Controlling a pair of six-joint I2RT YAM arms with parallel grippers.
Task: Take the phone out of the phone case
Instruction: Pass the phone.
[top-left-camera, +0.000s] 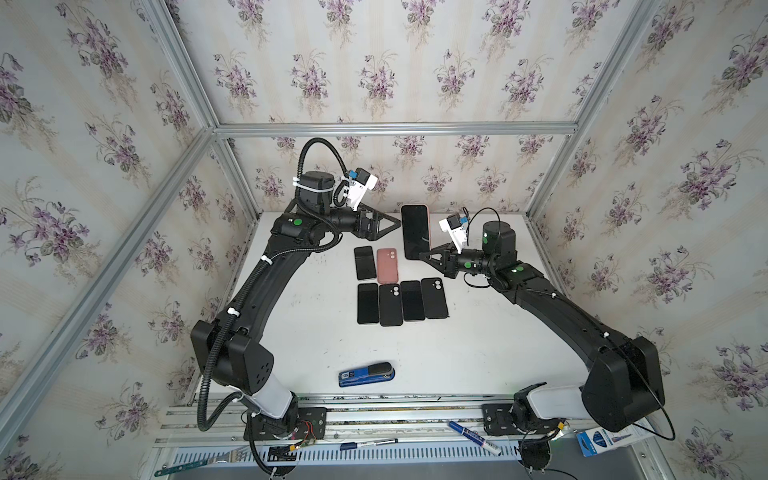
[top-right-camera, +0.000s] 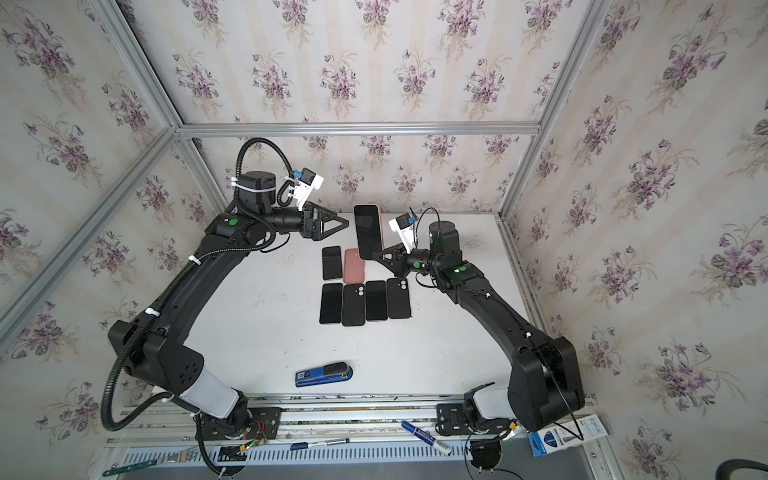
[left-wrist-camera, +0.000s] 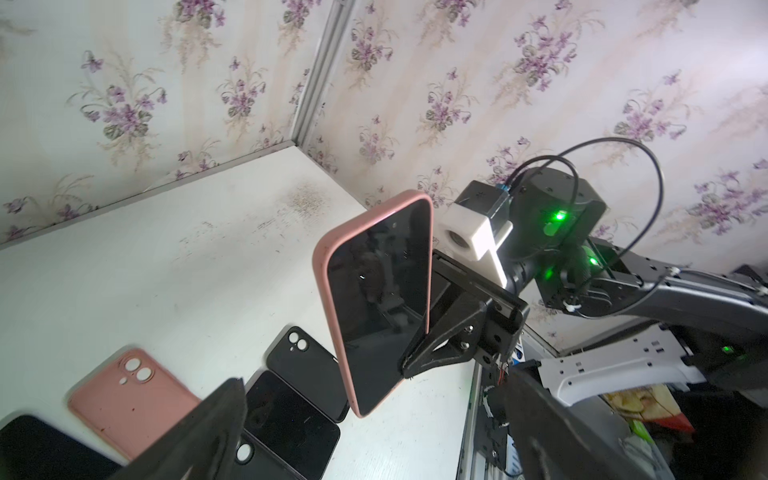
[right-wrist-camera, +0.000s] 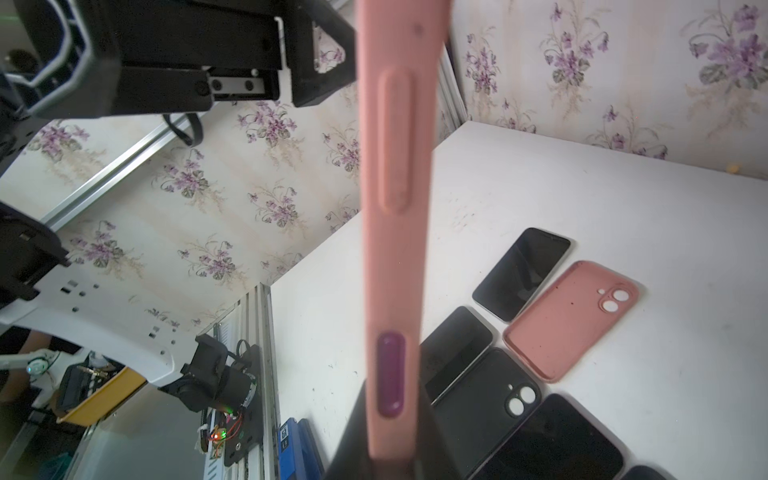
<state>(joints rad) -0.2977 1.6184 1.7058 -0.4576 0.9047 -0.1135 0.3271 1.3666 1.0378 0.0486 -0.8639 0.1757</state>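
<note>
A black-screened phone (top-left-camera: 414, 232) (top-right-camera: 367, 232) in a pink phone case (left-wrist-camera: 329, 291) (right-wrist-camera: 395, 199) hangs upright above the back of the table, screen toward the front. My right gripper (top-left-camera: 422, 253) (top-right-camera: 376, 254) (right-wrist-camera: 390, 419) is shut on its lower end, one finger on each face. The case still wraps the phone (left-wrist-camera: 378, 299) all round. My left gripper (top-left-camera: 395, 226) (top-right-camera: 345, 224) (left-wrist-camera: 374, 419) is open just left of the phone, apart from it and holding nothing.
On the white table (top-left-camera: 478, 332) below lie an empty pink case (top-left-camera: 387, 265), a bare black phone (top-left-camera: 364, 262) and a row of several black phones and cases (top-left-camera: 401, 301). A blue stapler (top-left-camera: 365, 374) sits near the front edge. Markers (top-left-camera: 473, 436) lie on the front rail.
</note>
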